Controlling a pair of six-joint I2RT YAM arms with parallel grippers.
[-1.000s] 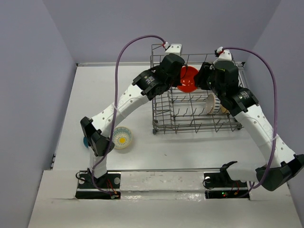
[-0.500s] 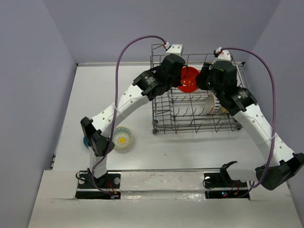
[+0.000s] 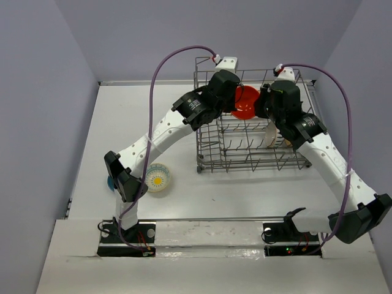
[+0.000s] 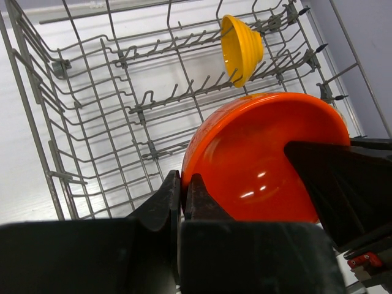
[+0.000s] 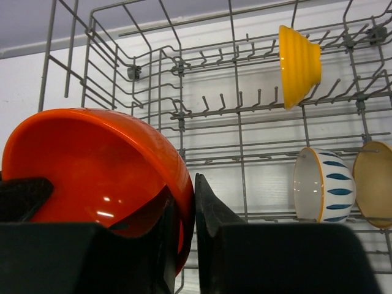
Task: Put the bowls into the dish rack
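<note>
- The orange-red bowl (image 3: 244, 101) hangs tilted above the back part of the dish rack (image 3: 207, 150) and does not yet rest on the tines.
- The left gripper (image 4: 182, 184) is closed on its rim at one side, and the right gripper (image 5: 193, 199) pinches the rim at the opposite side.
- The bowl looks stiff and light. Its surface is glossy, so it is probably slippery and may chip against the wires.
- The thin rim seems the best place to hold, with one finger inside and one outside.
- A yellow bowl (image 5: 299, 58) stands on edge between the tines.
</note>
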